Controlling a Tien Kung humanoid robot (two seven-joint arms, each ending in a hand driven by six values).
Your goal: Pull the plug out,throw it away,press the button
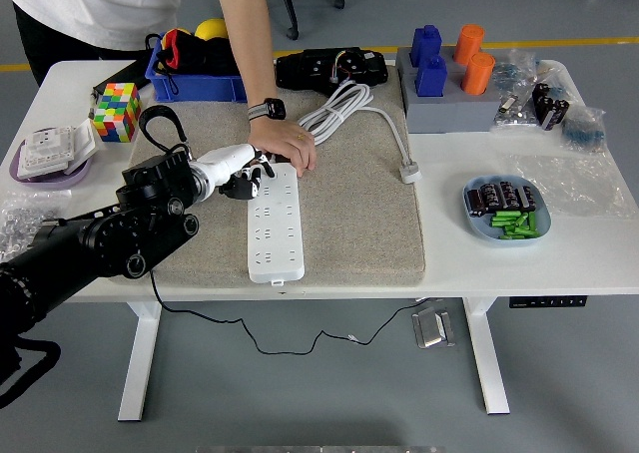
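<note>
A white power strip (276, 224) lies lengthwise on the beige mat (349, 224). My left hand (248, 182) rests at the strip's far left corner, its black fingers curled down against the strip and holding nothing. A person's hand (285, 142) presses on the strip's far end, right beside my hand. The white cable (339, 109) lies coiled at the back of the mat. Its plug (409, 171) lies loose on the mat's right side, apart from the strip. The strip's button is hidden under the two hands. My right arm is out of view.
A colour cube (117, 111) and a blue bin (195, 74) stand at the back left. A black device (331, 69) and a grey block with blue and orange cylinders (449, 79) sit at the back. A blue dish of small parts (507, 211) is on the right.
</note>
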